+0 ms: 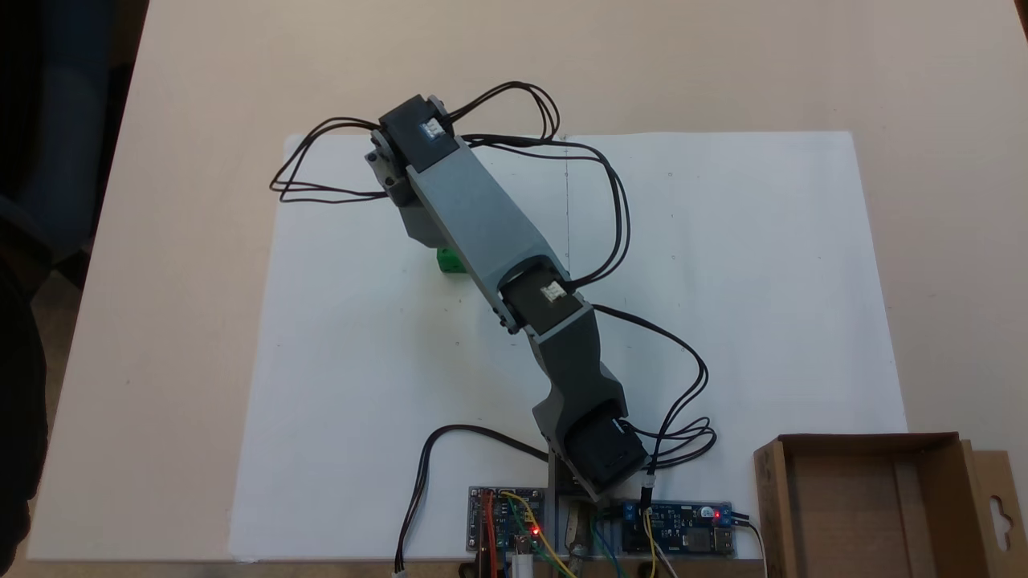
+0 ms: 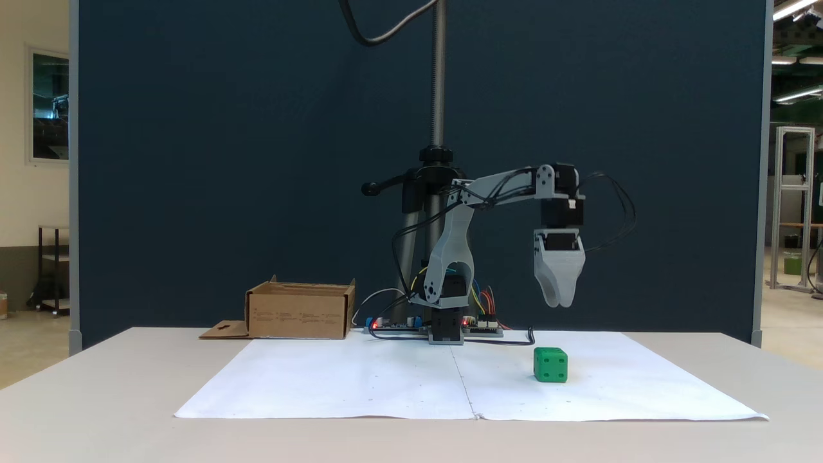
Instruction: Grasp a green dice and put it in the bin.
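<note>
**A:** Where is the dice?

**B:** The dice (image 2: pixel 550 364) sits on the white paper (image 2: pixel 360 379), a green cube with sunken pips. In the side-on fixed view it lies right of the paper's centre fold, towards the front. In the fixed view from above only a corner of it (image 1: pixel 449 261) peeks out from under the grey arm (image 1: pixel 482 225).

**A:** And the gripper?

**B:** The gripper (image 2: pixel 558 301) hangs in the air above the dice, pointing down, well clear of the paper. Its two grey tips are partly open (though I see no real gap between them in the side-on view). It has hold of nothing.

**A:** Is it right over the dice?

**B:** Close to it. In the side-on view the tips are just a touch to the right of the cube's middle. How far forward or back, I cannot tell from that angle.

**A:** The bin?

**B:** The bin (image 2: pixel 299 312) is a shallow brown cardboard box. It stands on the table (image 2: pixel 96 386) beside the arm's base, well apart from the dice. From above it is at the lower right corner (image 1: pixel 875 445), with its flap and hanger-hole cutout out to the right. Its inside looks bare.

**A:** Anything else nearby?

**B:** Circuit boards (image 1: pixel 683 526) with small red lights at the arm's foot, and black cables (image 1: pixel 610 209) looping off the arm.
</note>
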